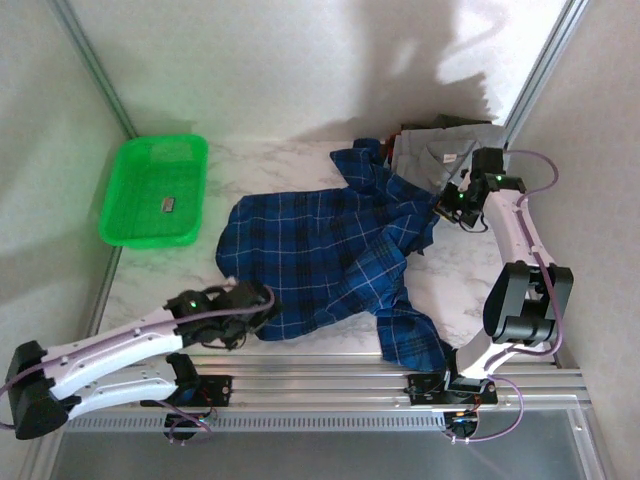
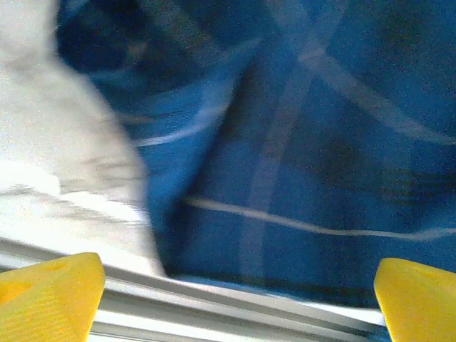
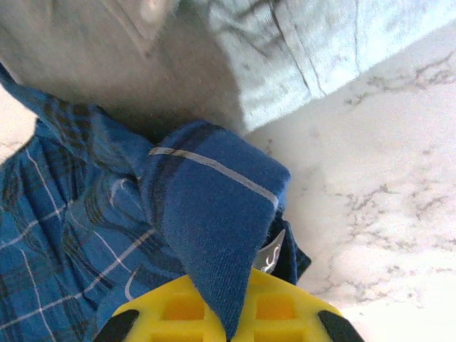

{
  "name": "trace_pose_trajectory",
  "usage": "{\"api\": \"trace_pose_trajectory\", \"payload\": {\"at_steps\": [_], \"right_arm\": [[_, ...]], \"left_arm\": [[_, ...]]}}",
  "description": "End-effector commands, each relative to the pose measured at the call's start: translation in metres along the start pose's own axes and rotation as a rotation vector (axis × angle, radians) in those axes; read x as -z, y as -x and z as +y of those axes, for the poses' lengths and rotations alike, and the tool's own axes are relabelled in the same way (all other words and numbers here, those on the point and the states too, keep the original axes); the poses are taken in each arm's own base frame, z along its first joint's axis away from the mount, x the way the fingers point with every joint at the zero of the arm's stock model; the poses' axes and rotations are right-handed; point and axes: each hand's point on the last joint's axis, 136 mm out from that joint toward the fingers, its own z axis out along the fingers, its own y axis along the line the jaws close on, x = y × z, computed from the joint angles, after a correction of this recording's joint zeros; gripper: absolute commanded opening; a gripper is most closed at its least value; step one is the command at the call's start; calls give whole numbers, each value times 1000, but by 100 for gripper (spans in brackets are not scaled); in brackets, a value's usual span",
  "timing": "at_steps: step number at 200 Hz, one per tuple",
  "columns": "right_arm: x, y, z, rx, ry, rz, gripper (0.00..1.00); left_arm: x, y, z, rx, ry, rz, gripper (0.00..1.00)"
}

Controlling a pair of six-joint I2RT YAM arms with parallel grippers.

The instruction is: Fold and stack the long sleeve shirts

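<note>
**Left gripper** (image 2: 235, 303): the yellow fingertips (image 2: 50, 288) stand wide apart at the lower corners, both cut off by the frame edge, with nothing clamped between them. This view is motion-blurred. Plaid cloth lies just ahead of the tips; whether it touches them cannot be told.

**Right gripper** (image 3: 221, 317): the yellow fingers are closed on a fold of the blue plaid shirt (image 1: 320, 250). The fold rises from between them and hides the gap. The fingers are cut off below.

**Blue plaid shirt**: lies spread and rumpled between the two grippers. One sleeve trails toward the near rail (image 1: 330, 385).

**Grey shirt** (image 1: 440, 150): lies just beyond the right fingers, its near edge under the plaid cloth. Darker cloth behind it is lost in shadow.

**Green basket** (image 1: 155, 190): sits well apart from the left fingers, beyond them and to their left. The small dark item (image 1: 168, 204) inside is too small to identify.

**Table** (image 1: 300, 170): white marble pattern, with an aluminium rail along the near edge.

**Room**: pale walls and metal corner posts (image 1: 95, 65).
</note>
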Motion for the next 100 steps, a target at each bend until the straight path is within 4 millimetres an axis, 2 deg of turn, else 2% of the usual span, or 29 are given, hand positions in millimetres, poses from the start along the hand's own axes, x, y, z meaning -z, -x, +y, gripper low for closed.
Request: {"api": "trace_pose_trajectory", "payload": {"at_steps": [1,14,23,36,55,76,87,100], "right_arm": [[7,-18,-13,15,-35,19,0],[7,-26,-20,21,-58,29,0],[7,-30,-24,27,-70,34,0],[6,-34,-27,36,-79,36,0],[6,-37,-30,40,-91,37,0],[10,-37,-32,46,-100,31,0],[12,-37,-33,50,-112,29,0],[13,-38,-34,52,-117,35,0]], "left_arm": [[47,65,-6,315,10,-254,98],[49,82,-28,280,-17,-252,98],[41,90,-46,241,-50,-223,99],[11,95,-67,208,-92,-148,97],[-36,105,-91,184,-152,-81,86],[-77,122,-97,157,-109,-55,71],[-86,129,-102,115,-80,-54,68],[-93,129,-90,50,27,-41,67]]}}
